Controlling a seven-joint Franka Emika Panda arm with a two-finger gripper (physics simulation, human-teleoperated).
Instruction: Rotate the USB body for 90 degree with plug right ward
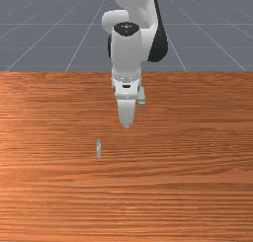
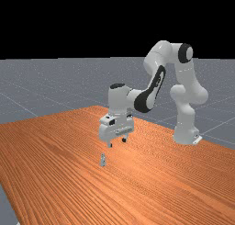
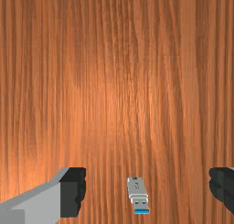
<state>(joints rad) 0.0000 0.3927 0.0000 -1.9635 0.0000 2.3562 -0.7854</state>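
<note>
1. Your gripper [image 2: 117, 143] hangs above the table [image 2: 151, 187], its two fingers spread wide and gripping nothing.
2. The USB [image 3: 137, 189] lies on the wood beneath, framed between your dark fingertips in the wrist view and touching neither; from the front, it rests off the gripper's tip, toward the front view's left and nearer the camera.
3. Its blue-marked plug [image 3: 141, 206] points toward the side of your arm's base [image 2: 185, 133].
4. Around it runs streaked orange-brown wood, your arm [image 2: 158, 81] arching over from the far view's right.
5. Beyond the table's edge spreads a grey, pale-lined floor [image 2: 50, 88].
</note>
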